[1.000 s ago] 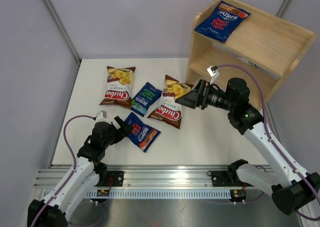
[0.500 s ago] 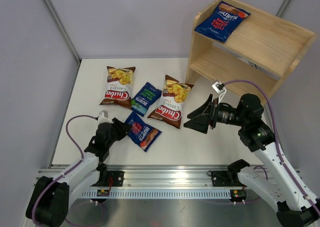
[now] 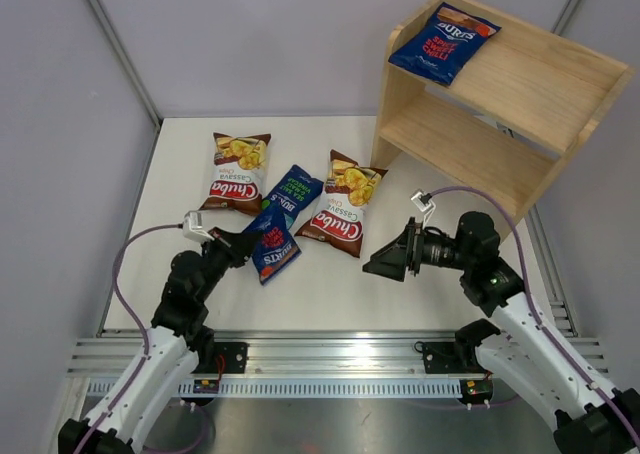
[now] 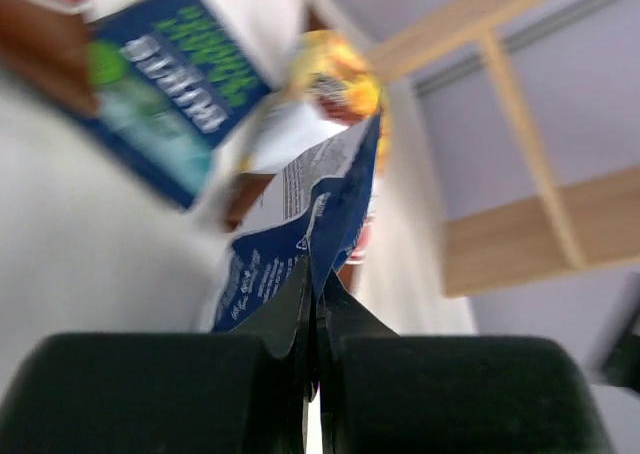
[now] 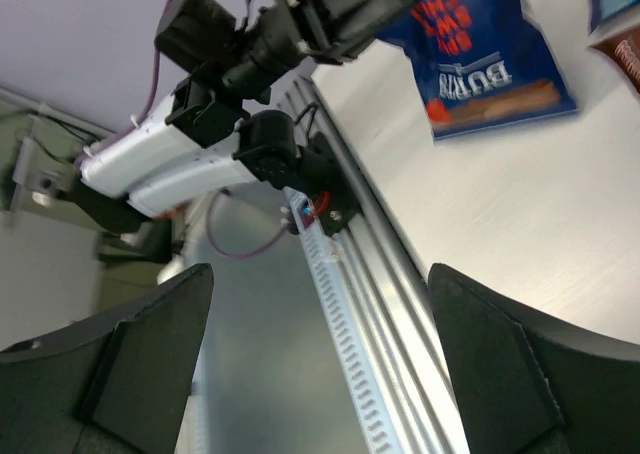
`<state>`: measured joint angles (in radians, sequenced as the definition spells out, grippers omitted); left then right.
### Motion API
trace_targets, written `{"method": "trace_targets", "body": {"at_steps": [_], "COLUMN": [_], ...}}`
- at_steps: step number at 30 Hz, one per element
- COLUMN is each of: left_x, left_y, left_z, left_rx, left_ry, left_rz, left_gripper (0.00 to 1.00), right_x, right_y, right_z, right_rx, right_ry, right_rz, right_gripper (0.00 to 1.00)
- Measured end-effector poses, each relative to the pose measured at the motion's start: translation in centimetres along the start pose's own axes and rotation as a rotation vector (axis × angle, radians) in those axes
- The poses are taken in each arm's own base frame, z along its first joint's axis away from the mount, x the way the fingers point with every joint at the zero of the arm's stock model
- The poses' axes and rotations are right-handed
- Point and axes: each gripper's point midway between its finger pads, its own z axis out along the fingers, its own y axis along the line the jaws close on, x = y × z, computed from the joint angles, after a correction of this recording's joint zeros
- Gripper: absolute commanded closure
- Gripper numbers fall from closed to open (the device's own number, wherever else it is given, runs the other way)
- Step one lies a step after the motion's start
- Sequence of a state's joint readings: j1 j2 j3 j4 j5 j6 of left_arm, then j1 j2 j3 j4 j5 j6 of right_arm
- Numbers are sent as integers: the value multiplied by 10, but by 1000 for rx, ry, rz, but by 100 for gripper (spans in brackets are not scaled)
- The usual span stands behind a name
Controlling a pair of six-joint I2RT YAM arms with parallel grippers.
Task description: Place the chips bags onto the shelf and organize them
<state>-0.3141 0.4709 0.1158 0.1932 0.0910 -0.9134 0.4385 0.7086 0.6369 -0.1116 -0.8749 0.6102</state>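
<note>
One Burts bag is hanging clamped in the left claw; the shelf is standing far right, nearer the parted right claw.

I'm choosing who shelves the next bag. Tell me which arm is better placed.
Left, probably. The left gripper is shut on the red-accented Burts bag, pinching it by one edge, while the right gripper is open and empty, though nearer the shelf.

Glossy plastic chips bags, pale bare-wood shelf, matt white table, ribbed metal rail.
</note>
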Motion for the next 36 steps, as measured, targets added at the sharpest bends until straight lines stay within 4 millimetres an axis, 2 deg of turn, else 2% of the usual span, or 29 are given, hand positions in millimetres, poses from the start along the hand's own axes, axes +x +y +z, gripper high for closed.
{"method": "trace_targets", "body": {"at_steps": [6,8,10,13,17,20,24,28,36], "left_x": [-44,-53,-59,-62,-64,-72,-83,-86,-76], "left_y": [-102,-125,-143,-159,-183,-207,-230,-241,-256], "left_z": [-18,-22,-24,-27,-36,-49,-67,-76,-81], "left_rx": [256,305,345,377,431,494,568,602,634], "left_ry": [-3,11,29,60,90,90,73,84,154], "left_rz": [-45,-90,-151,-259,-378,-445,-520,-595,-694], "left_gripper": [100,100,100,100,100,100,100,100,100], "right_x": [50,64,64,47,16,5,-10,-18,-21], "right_y": [-57,-60,-47,-34,-30,-22,-10,1,22], "right_z": [26,40,54,66,77,86,94,98,116], "right_rx": [7,5,-39,-95,-121,-142,-188,-231,-296], "right_ry": [-15,3,-8,-98,-252,-315,-377,-409,-383], "right_rz": [265,297,262,204,171,161,146,129,119], "right_gripper": [0,1,0,1,1,1,2,5,7]}}
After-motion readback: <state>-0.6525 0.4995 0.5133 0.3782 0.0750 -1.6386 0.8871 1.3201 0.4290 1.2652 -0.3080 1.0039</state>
